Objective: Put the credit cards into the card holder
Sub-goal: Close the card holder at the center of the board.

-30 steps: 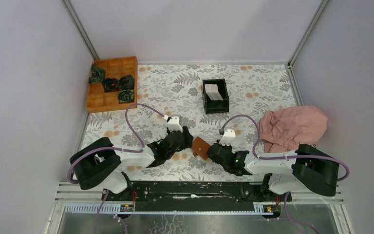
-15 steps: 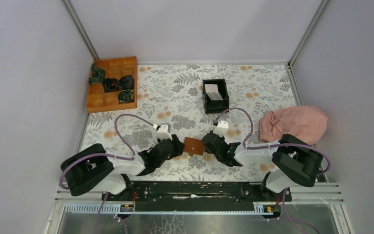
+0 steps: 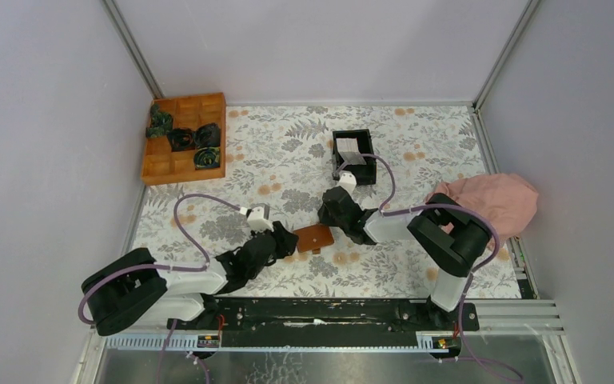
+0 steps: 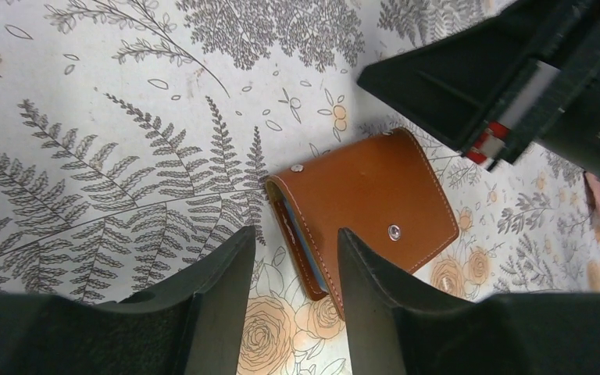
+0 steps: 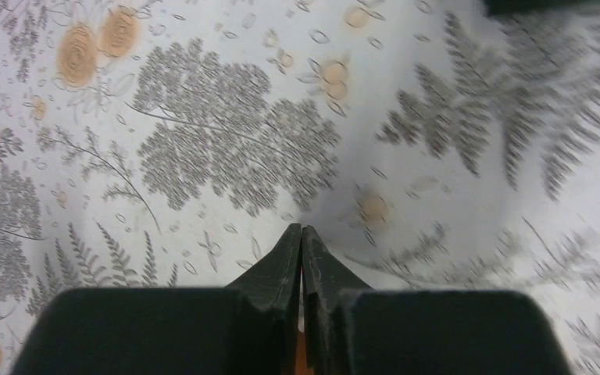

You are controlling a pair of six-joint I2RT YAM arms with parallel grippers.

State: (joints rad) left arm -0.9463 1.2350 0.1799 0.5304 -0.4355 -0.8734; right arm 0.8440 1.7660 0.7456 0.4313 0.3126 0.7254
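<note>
The card holder is a reddish-brown wallet, folded shut, lying flat on the patterned table. My left gripper stands open at its left edge. One fingertip overlaps the wallet's near corner and the other rests on bare table. My right gripper is shut just beyond the wallet's far side, holding nothing that I can see. White credit cards stand in the black box at the back.
An orange wooden tray with dark green items sits at the back left. A pink cloth lies at the right edge, beside the right arm's elbow. Grey walls close the table on three sides.
The right gripper has left the wallet's right side and swung up and left, toward the black box. The wallet and the left arm have shifted slightly left.
</note>
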